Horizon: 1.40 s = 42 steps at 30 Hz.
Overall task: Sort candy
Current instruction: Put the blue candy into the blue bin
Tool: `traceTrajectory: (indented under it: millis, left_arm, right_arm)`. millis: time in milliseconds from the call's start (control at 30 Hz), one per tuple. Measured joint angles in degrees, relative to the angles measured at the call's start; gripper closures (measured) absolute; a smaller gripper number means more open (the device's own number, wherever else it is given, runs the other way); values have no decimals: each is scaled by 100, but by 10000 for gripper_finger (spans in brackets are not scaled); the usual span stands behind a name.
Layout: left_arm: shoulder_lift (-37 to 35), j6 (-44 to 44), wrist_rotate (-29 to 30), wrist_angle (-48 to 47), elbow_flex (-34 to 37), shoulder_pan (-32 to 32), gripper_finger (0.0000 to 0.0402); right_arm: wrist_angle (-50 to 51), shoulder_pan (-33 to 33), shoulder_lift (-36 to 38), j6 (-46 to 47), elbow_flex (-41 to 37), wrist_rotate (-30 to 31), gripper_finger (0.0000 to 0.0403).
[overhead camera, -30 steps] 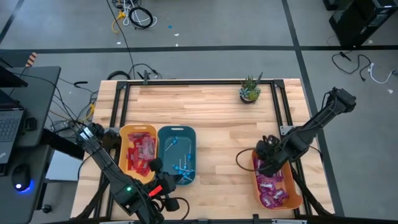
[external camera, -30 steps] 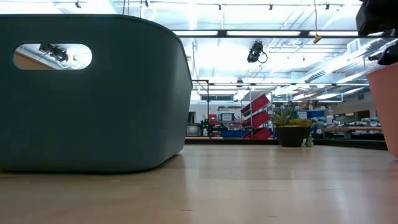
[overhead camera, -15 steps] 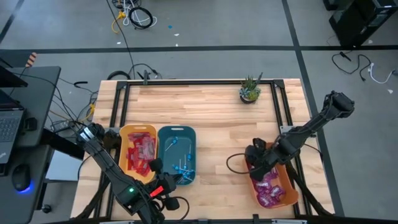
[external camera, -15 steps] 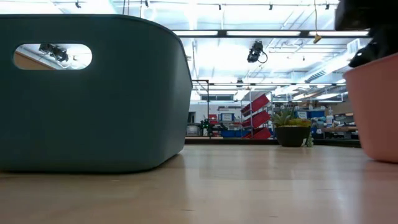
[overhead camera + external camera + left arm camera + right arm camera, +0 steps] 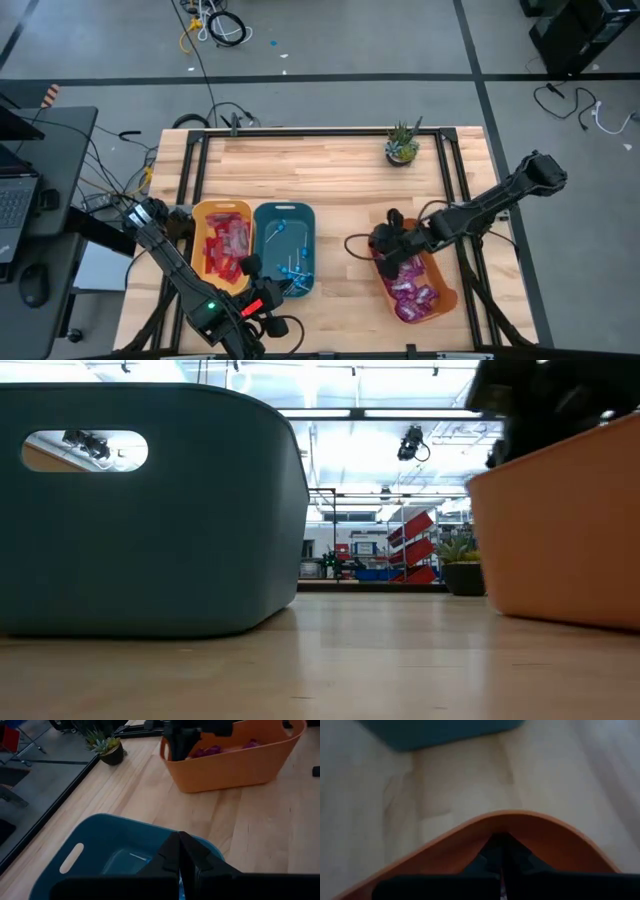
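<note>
- Bare table (image 5: 340,170) lay open across far half; only potted plant (image 5: 402,143) stood there.
- Wide gap separated teal bin (image 5: 285,250) from orange bin (image 5: 418,285).

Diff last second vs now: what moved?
The right gripper, shut on the rim of the orange bin, has dragged the bin with its purple candy left across the table, toward the teal bin; in the low view it now looms larger. Left gripper, yellow bin, teal bin and plant stayed put.
</note>
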State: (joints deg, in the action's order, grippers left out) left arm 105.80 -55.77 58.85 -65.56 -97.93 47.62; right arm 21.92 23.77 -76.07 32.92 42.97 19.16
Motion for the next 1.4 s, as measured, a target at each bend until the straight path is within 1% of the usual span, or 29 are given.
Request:
traceTrajectory:
  millis: [100,233,333,500,633,733,867,967,1167,1400]
  left_arm:
    - [0,2,1,-4,0,0,401]
    - [0,2,2,-9,0,0,401]
    - [0,2,4,-7,2,0,401]
    - [0,0,4,-7,2,0,401]
    - [0,0,4,8,2,0,401]
    - [0,0,3,37,2,0,401]
    - [0,0,4,69,2,2,401]
    - [0,0,4,110,2,0,401]
    - [0,0,4,155,2,0,401]
    - [0,0,38,151,2,0,401]
  right_arm:
    - [-192,-263,-97,-255,-1,172,403]
    - [-314,-598,-128,-435,0,820,403]
    - [-363,-899,-121,-614,1,1144,403]
    - [-328,-1461,-121,-825,1,1288,403]
    - [-83,-1825,-50,-1074,1,1302,403]
    - [273,-2022,77,-1122,1,1302,403]
    - [1026,-2196,295,-980,1,1302,403]
    - [1691,-2205,460,-762,1,1293,403]
    - [2749,-1876,930,-57,0,1164,403]
    - [3060,-1221,1785,658,1,1058,403]
